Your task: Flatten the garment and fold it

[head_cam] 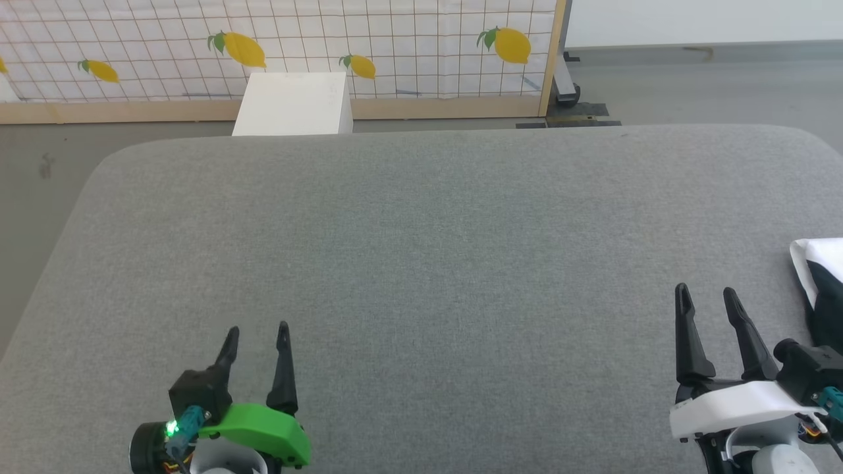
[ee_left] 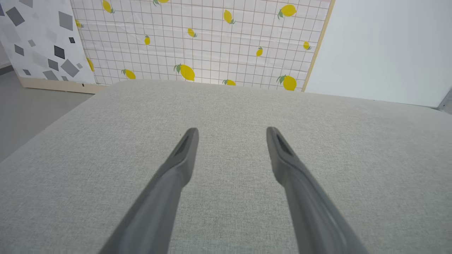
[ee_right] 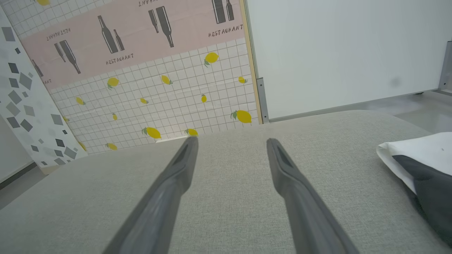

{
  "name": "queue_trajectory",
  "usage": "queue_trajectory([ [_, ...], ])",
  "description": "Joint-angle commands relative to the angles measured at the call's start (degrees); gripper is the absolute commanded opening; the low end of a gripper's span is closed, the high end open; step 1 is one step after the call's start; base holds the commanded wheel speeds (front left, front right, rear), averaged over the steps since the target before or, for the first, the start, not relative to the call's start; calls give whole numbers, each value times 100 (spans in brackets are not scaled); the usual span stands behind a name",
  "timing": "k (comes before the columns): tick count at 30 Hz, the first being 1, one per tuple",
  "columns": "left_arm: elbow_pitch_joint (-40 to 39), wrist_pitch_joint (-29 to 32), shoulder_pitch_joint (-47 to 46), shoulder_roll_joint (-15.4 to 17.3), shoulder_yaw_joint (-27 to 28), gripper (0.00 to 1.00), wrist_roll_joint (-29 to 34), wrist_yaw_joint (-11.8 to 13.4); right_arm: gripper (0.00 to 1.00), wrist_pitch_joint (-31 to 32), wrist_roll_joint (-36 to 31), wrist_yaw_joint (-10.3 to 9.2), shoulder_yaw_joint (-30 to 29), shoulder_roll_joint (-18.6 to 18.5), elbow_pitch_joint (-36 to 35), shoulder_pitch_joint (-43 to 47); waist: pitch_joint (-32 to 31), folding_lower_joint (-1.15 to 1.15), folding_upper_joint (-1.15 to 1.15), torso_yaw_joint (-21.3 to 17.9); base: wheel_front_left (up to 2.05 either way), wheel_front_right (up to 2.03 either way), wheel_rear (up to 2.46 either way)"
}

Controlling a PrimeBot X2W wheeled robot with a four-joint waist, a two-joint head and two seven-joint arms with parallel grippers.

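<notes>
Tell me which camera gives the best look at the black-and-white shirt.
The right wrist view: the shirt lies at its right edge on the grey cushion, white panel beside a dark one. The head view catches a smaller corner at its right edge. The left wrist view faces the lemon-print screen.

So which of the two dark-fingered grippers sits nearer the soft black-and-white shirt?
The right gripper, white-cased: the black-and-white shirt lies just beside it. The left gripper, green-cased, stands far across the grey fabric surface.
</notes>
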Motion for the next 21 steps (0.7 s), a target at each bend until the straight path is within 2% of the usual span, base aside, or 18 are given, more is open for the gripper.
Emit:
queue_trajectory([
  [1,28,-49,81,-24,-1,100,12,11,100,-9,-39,-8,-2,9,35,45,21,1,0,1,0,0,0],
  [16,-23,-99,-36,-42,-15,100,-78,79,100,81,8,-8,50,9,179,-9,73,1,0,12,0,0,0],
  [17,-13,-70,-2,-42,-23,0,-111,62,0,77,-2,1,37,0,167,-1,73,1,0,12,0,0,0],
  [21,-16,-68,-1,-42,-27,0,-109,61,0,80,-6,1,32,-1,163,-1,74,1,0,12,0,0,0],
])
